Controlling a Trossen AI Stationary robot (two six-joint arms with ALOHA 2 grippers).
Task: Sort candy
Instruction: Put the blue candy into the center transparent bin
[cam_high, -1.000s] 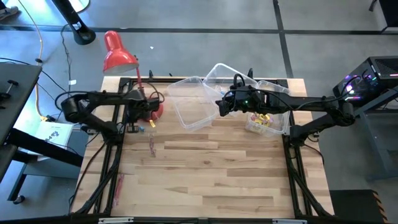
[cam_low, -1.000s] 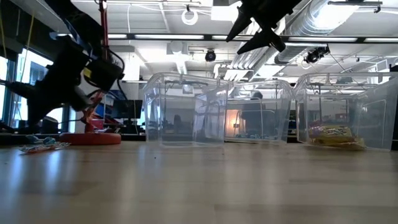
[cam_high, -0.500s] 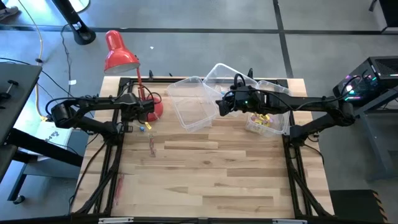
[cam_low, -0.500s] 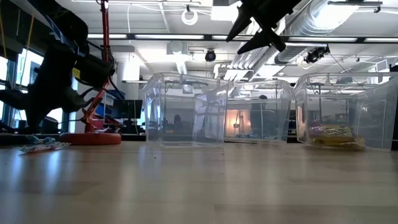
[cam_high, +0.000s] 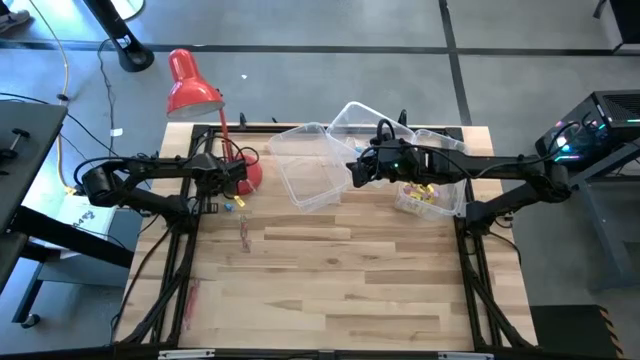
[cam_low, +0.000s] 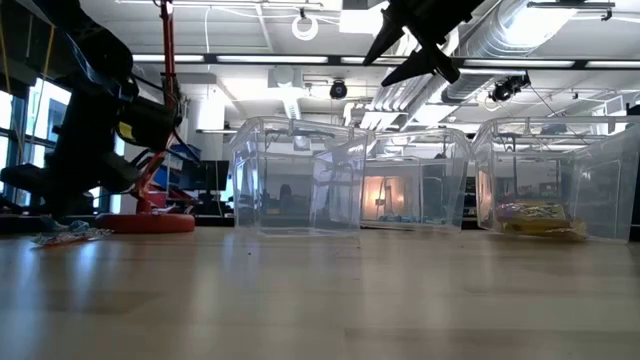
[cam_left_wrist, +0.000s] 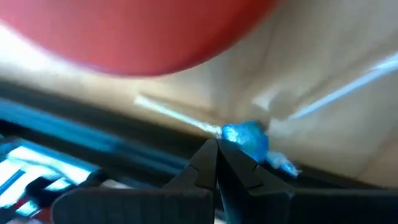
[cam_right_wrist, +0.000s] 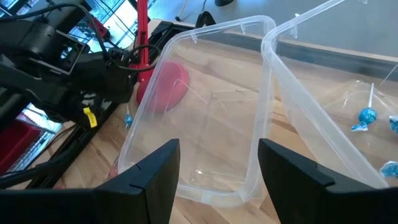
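Observation:
A blue-wrapped candy (cam_left_wrist: 245, 138) on a thin stick lies on the table beside the red lamp's base (cam_left_wrist: 137, 31). Only that one blue piece lies there in the high view. My left gripper (cam_left_wrist: 216, 149) is shut and points steeply down, its tips right at that candy (cam_low: 65, 236). Slim red candy sticks (cam_high: 245, 235) lie further toward the near edge. My right gripper (cam_right_wrist: 217, 168) hangs open above the clear bins (cam_high: 310, 170), holding nothing. One bin holds yellow packets (cam_high: 425, 195), another blue pieces (cam_right_wrist: 367, 116). My left gripper's shut fingertips (cam_left_wrist: 208, 152) stand right next to the blue candy, where its stick meets the wrapper (cam_left_wrist: 225, 132). They come from above, slanting down. The candy lies flat on the table, and I cannot tell whether the tips touch it.
The red desk lamp (cam_high: 195, 90) stands at the far left, its base (cam_high: 250, 175) close to my left gripper. Three clear bins crowd the far middle and right. More red sticks (cam_high: 190, 300) lie near the left edge. Bare wood (cam_high: 350, 290) fills the near half.
My left gripper has sunk toward the table beside the lamp base and tipped more steeply down, ending at the blue candy. It has stayed shut. My right gripper has kept still.

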